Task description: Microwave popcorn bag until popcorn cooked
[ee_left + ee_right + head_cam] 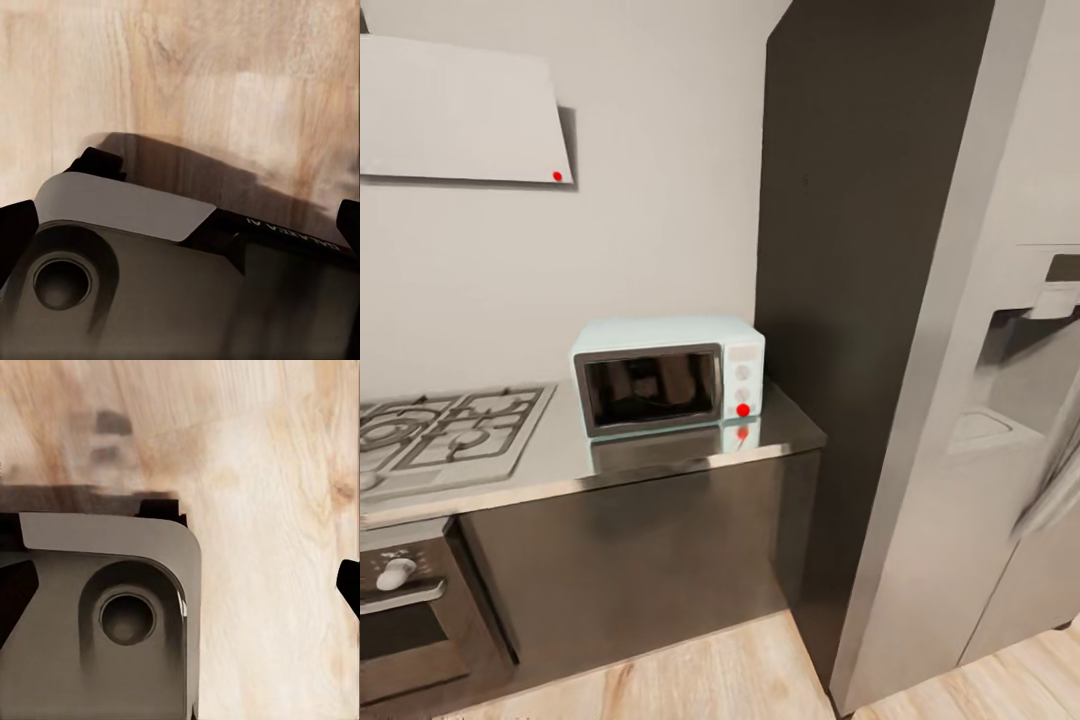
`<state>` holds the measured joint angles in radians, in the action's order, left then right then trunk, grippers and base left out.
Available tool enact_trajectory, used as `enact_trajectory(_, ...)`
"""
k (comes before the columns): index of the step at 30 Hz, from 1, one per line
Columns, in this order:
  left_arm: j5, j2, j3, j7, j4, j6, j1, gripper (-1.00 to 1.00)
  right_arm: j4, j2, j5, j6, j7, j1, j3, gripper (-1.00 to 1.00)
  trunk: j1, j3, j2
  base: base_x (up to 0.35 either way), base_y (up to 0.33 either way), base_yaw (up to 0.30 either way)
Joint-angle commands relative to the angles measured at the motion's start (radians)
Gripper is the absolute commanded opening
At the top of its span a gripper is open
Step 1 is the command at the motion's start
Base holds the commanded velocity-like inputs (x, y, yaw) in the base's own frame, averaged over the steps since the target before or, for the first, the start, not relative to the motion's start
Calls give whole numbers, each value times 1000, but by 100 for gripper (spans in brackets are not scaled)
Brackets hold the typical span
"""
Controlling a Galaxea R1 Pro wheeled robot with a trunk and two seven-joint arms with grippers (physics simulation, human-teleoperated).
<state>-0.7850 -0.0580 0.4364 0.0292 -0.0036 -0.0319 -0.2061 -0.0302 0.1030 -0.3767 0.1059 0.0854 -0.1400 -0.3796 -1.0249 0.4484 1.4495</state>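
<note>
The pale mint-blue microwave [668, 373] stands on the glossy grey countertop [780, 432] with its dark glass door closed, beside a tall dark cabinet. One knob on its white panel [743, 378] bears a red dot. The popcorn bag and the popcorn are out of view. In the left wrist view my left gripper [180, 225] hangs open over the robot's own grey base [127, 262] and the wooden floor, dark fingertips [15, 225] wide apart at the frame's edges. My right gripper [180, 589] is also open above the base [112, 615], empty.
A steel gas hob [445, 430] lies left of the microwave, with a flat grey hood [460, 110] above and a dark oven [410, 610] below. A tall dark cabinet [860, 250] and a grey fridge [1000, 400] stand right. Light wood floor [740, 670] runs in front.
</note>
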Motion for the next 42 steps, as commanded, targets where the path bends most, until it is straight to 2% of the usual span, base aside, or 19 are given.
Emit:
enact_trajectory(1, -6, -1, 8, 3, 1, -3, -1, 100, -3, 1, -7, 6, 2, -1, -8, 100, 0, 1, 1, 64, -63, 263)
enact_trajectory(34, -6, -2, 10, 3, 1, -3, -1, 100, -2, 0, -8, 8, 2, -1, -7, 100, 0, 13, 1, 3, -3, 268)
enact_trajectory(42, -5, -2, 10, 3, 1, -3, -1, 100, -2, -1, -9, 8, 2, -1, -7, 100, 0, 14, 1, 0, 0, 52)
